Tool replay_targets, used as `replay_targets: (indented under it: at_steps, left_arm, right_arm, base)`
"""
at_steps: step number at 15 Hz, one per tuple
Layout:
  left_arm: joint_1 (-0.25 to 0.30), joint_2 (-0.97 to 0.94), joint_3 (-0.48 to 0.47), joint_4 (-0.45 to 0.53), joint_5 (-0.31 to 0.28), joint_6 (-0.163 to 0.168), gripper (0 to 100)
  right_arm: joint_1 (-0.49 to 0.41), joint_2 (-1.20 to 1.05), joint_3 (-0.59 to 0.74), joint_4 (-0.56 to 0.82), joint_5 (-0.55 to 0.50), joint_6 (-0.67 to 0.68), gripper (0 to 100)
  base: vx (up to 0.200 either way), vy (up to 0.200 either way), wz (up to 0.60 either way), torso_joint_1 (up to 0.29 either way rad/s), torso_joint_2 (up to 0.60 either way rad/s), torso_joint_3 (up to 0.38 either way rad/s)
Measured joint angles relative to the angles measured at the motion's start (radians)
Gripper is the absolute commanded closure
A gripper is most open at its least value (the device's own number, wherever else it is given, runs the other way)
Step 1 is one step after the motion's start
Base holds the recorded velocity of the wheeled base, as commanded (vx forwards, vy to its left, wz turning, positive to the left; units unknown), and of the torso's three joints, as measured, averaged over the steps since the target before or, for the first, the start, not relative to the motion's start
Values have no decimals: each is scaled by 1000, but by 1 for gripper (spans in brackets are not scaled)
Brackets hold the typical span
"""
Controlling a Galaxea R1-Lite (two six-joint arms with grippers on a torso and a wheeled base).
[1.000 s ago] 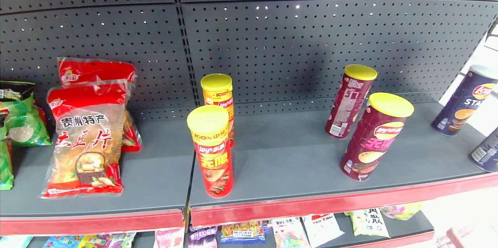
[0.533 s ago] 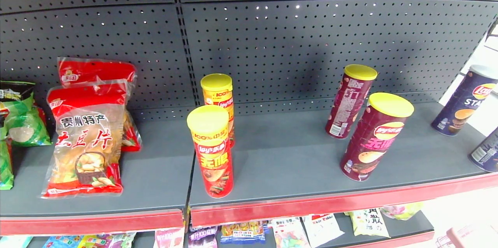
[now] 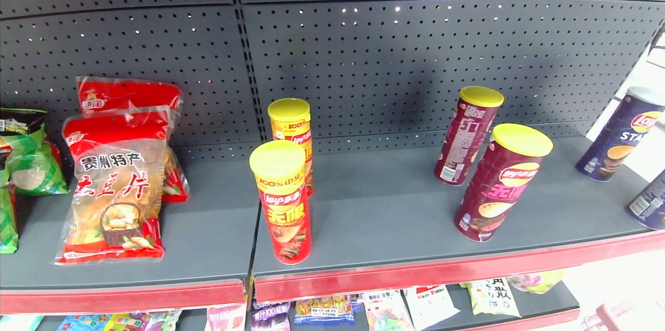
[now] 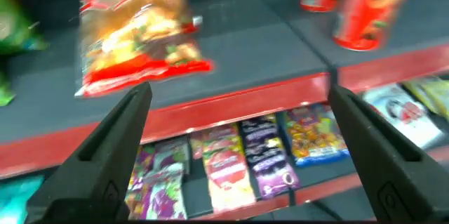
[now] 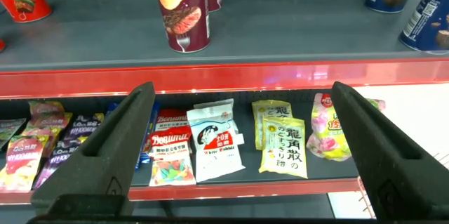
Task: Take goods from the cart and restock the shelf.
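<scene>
Both grippers spread wide and empty, goods standing on the shelf.
Shelf in head view: red snack bags at 9 o'clock, red can pair at centre with one at 12 o'clock of the other, maroon can pair at 3 o'clock, blue cans at the far 3 o'clock edge. Left gripper is parted wide and grips nothing. Right gripper is the same, with lower-shelf packets beyond it.
</scene>
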Motion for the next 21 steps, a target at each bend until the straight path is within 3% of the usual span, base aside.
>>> replay_targets:
  at_steps: [2, 3, 6, 8, 10, 12, 14, 21]
  left_arm:
    - [-2, 39, -80, 5, 8, -63, 0]
    - [-5, 93, -171, 26, 9, -92, 0]
    - [-12, 406, -418, 88, 6, -126, 0]
    - [-20, 670, -544, 115, 6, -132, 0]
    - [-39, 924, -654, 154, 2, -118, 0]
    - [-59, 1101, -742, 277, -10, -101, 0]
    - [-99, 1215, -779, 343, -24, -92, 0]
    - [-234, 1374, -784, 346, -16, -107, 0]
  right_arm:
    - [-1, 0, 0, 0, 0, 0, 0]
    - [-1, 0, 0, 0, 0, 0, 0]
    - [0, 0, 0, 0, 0, 0, 0]
    - [0, 0, 0, 0, -1, 0, 0]
    - [0, -1, 0, 0, 0, 0, 0]
    - [0, -1, 0, 0, 0, 0, 0]
    - [0, -1, 0, 0, 0, 0, 0]
    - [0, -1, 0, 0, 0, 0, 0]
  base:
    - [0, 0, 0, 0, 0, 0]
    - [0, 0, 0, 0, 0, 0]
    - [0, 0, 0, 0, 0, 0]
    - [0, 0, 0, 0, 0, 0]
    - [0, 0, 0, 0, 0, 0]
    - [0, 0, 0, 0, 0, 0]
    - [0, 0, 0, 0, 0, 0]
    - [0, 0, 0, 0, 0, 0]
